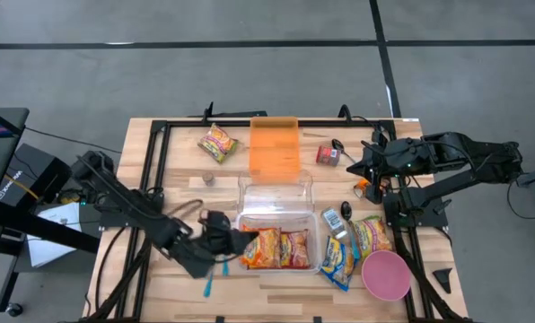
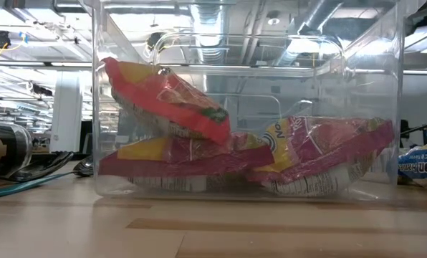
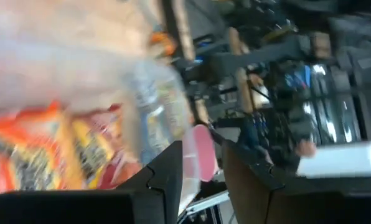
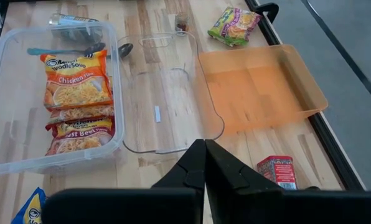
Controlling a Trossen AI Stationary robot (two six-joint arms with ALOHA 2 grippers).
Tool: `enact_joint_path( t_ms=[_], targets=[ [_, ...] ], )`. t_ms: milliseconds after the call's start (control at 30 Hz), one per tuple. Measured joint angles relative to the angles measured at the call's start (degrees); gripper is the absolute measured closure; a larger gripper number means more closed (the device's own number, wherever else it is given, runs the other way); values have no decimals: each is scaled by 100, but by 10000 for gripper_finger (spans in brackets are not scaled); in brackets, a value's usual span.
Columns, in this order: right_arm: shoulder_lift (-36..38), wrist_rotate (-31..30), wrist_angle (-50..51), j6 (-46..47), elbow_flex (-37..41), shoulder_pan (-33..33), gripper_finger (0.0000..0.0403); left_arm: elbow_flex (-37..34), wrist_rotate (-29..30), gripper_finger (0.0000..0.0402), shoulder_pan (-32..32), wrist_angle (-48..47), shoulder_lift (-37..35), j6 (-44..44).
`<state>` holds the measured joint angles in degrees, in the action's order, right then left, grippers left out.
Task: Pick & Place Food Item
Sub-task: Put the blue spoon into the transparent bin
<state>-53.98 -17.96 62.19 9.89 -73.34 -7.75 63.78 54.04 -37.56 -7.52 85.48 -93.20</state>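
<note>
A clear plastic container (image 1: 317, 242) stands near the table's front middle. Several red-and-yellow noodle packets (image 1: 276, 248) lie in it. In the low view one packet (image 2: 167, 100) leans tilted on the others against the container's left wall (image 2: 99, 107). My left gripper (image 1: 236, 240) is open above the container's left side, and its wrist view (image 3: 204, 180) looks across the packets (image 3: 42, 149). My right gripper (image 1: 362, 170) is shut and empty above the far right of the table. Its wrist view (image 4: 204, 158) looks down on the container (image 4: 5, 74). My left gripper moves high above the container's left side. A translucent edge (image 3: 188, 165) shows between its fingers. The fingers do not touch it.
An orange tray (image 1: 275, 148) and a clear lid (image 1: 275, 190) lie beyond the container. A green packet (image 1: 217, 142) lies far left and a red packet (image 1: 328, 154) far right. Loose packets (image 1: 339, 256), a spoon (image 1: 346, 213) and a pink bowl (image 1: 385, 274) lie to the right.
</note>
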Motion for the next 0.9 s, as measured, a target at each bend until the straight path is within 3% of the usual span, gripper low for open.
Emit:
enact_joint_path(
  t_ms=[233,433,733,900],
  targets=[
    [0,38,76,41,0,-4,403,1,2,295,2,498,-923,3045],
    [0,592,220,114,0,-4,403,1,-107,295,13,1175,-1361,5494],
    [0,870,822,1082,0,-4,403,3,-109,296,362,1358,-1540,7180],
    [0,905,876,1561,0,-10,403,3,-114,291,652,1354,-1540,7352]
  ],
)
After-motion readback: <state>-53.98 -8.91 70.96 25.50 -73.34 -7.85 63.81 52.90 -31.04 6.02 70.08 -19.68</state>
